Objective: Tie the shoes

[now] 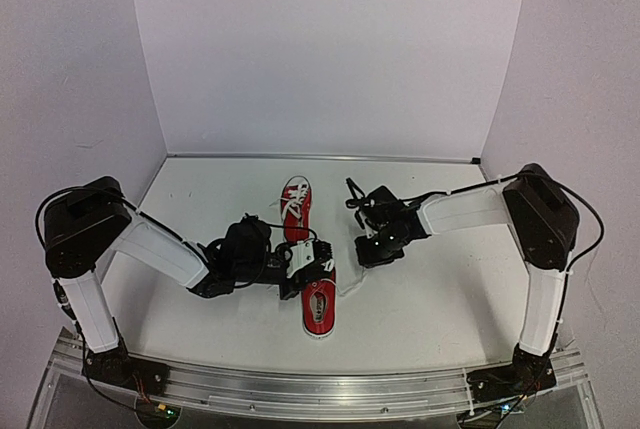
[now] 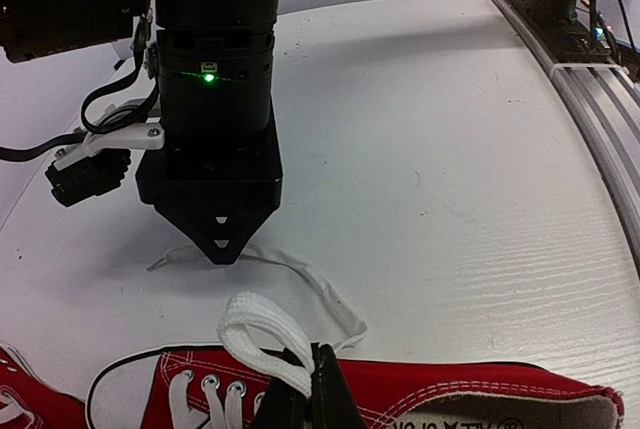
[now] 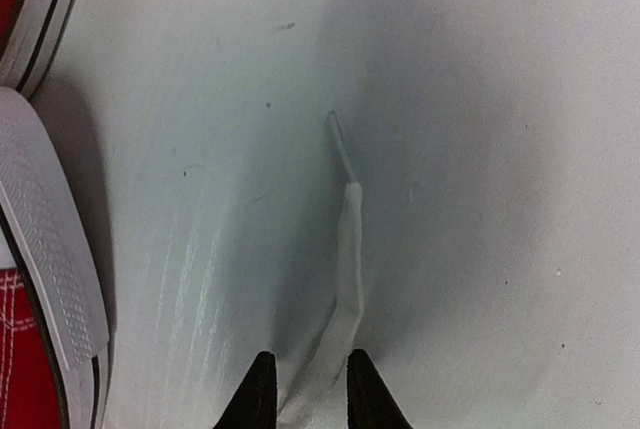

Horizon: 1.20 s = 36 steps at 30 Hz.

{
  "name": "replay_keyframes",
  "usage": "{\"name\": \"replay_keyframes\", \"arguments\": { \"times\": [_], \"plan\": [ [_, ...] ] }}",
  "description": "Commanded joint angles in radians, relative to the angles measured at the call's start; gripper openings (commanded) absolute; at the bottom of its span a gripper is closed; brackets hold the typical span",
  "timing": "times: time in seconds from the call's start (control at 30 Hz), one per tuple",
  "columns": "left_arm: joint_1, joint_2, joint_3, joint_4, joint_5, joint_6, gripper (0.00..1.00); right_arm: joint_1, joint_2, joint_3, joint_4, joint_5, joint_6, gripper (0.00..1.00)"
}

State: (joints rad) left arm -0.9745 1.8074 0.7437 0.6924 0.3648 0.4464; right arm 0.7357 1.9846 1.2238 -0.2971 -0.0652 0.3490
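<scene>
Two red shoes lie mid-table, the far shoe and the near shoe. My left gripper is over the near shoe, shut on a white lace loop that stands up from the eyelets. The other lace end trails across the table to the right of the shoe. My right gripper points down at it. In the right wrist view its fingertips stand slightly apart, open, straddling the flat lace on the table. Whether they touch it does not show.
A metal rail runs along the near table edge, with the arm bases on it. White walls close the table at the back and sides. The near shoe's white sole lies just left of my right gripper.
</scene>
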Motion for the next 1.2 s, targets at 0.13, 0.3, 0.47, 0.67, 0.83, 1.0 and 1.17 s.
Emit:
{"name": "replay_keyframes", "arguments": {
  "times": [0.13,0.3,0.47,0.67,0.83,1.0,1.17],
  "plan": [
    [-0.006,0.017,0.008,0.049,0.019,0.014,0.0,0.013,0.034,0.031,-0.016,-0.012,-0.019,0.0],
    [-0.009,0.014,-0.011,0.074,0.022,0.025,0.0,0.014,-0.077,0.097,0.013,-0.042,-0.031,0.0],
    [-0.023,0.016,-0.023,0.083,0.015,0.064,0.0,0.016,-0.114,0.202,0.046,-0.153,-0.021,0.0],
    [-0.066,0.006,-0.029,0.054,-0.057,0.173,0.0,0.064,-0.094,0.312,0.095,-0.283,-0.016,0.0],
    [-0.077,-0.003,-0.033,0.047,-0.077,0.204,0.0,0.124,-0.022,0.431,0.095,-0.362,-0.023,0.0],
    [-0.088,-0.005,-0.033,0.015,-0.098,0.238,0.0,0.195,0.04,0.52,0.093,-0.42,-0.021,0.0],
    [-0.09,-0.009,-0.034,0.008,-0.099,0.244,0.0,0.227,0.072,0.564,0.064,-0.462,-0.025,0.19]
  ]
}}
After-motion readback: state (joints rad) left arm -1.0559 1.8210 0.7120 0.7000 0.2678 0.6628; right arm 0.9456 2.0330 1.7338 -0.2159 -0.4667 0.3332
